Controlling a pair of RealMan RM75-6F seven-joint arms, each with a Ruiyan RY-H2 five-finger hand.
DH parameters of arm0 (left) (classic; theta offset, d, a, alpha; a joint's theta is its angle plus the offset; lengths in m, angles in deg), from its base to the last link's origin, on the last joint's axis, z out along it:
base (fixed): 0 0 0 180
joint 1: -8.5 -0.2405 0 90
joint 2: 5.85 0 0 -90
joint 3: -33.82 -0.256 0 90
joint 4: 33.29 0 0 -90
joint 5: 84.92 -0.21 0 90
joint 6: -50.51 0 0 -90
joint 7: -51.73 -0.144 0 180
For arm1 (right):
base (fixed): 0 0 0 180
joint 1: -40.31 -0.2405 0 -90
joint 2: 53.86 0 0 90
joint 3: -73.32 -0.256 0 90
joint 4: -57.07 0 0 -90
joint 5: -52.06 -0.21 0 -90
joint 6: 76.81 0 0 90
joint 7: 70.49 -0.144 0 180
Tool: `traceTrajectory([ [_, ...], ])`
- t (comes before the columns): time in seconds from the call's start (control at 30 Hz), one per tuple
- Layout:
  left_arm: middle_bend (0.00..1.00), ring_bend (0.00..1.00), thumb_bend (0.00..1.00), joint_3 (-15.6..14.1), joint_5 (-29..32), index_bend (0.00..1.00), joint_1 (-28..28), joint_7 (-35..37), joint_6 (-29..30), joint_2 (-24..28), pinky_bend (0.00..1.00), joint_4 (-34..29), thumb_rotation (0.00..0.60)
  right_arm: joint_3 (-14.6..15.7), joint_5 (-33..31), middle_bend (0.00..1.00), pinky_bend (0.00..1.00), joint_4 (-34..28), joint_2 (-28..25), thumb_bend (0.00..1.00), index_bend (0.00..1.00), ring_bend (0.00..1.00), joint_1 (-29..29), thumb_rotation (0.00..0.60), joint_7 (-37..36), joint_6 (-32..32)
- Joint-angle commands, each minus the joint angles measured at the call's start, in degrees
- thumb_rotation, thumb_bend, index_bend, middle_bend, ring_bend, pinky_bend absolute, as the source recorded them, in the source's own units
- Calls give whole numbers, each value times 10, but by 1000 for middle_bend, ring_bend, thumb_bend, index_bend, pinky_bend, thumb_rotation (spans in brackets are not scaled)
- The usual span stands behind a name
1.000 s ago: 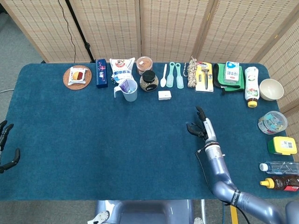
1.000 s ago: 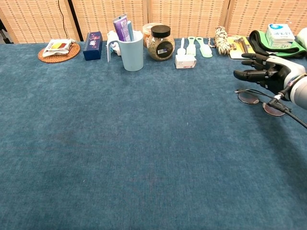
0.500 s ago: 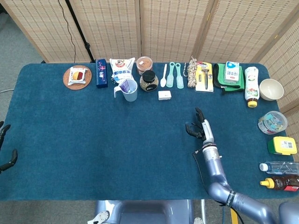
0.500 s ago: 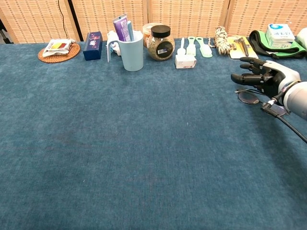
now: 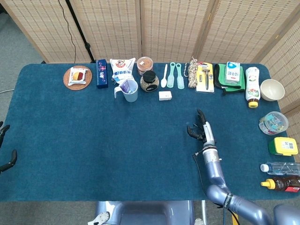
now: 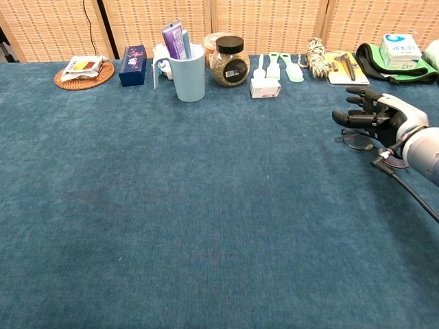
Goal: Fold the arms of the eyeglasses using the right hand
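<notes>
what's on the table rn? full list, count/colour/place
table: 1, blue cloth
coaster with snack: 1, wicker, back left
box: 1, dark blue, beside coaster
bag: 1, white, back row
mug: 1, pale blue, holding packets
jars: 2, one dark-lidded, back centre
spoon: 1, white
spatulas: 2, mint
small box: 1, white
rope: 1, beige
carton: 1, on green cloth
bottles: 3, right side
bowl: 1, cream
tubs: 2, right edge
eyeglasses: 1, dark, under right hand
left hand: left edge, holds nothing
right hand: over eyeglasses, grip unclear
</notes>
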Motion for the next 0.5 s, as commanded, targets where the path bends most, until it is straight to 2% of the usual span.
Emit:
traceTrajectory([
  [0.03, 0, 0, 503, 0, 0, 70, 0, -1, 0, 0, 29, 0, 384, 1, 3, 0, 0, 5, 4, 471, 0, 0, 2, 600, -4, 1],
  [0.2, 0, 0, 503, 1, 1, 70, 0, 0, 1, 1, 29, 0, 384, -2, 17, 0, 0, 6, 0, 471, 0, 0, 1, 600, -7, -1],
  [0.37, 0, 0, 503, 1, 1, 70, 0, 0, -1, -2, 29, 1, 384, -4, 48, 0, 0, -18, -29, 471, 0, 0, 0, 600, -2, -10],
  [0.5, 0, 0, 503, -1, 1, 70, 0, -1, -3, -6, 29, 2, 385, 6, 83, 0, 0, -42, -61, 472, 0, 0, 1, 600, 15, -21],
])
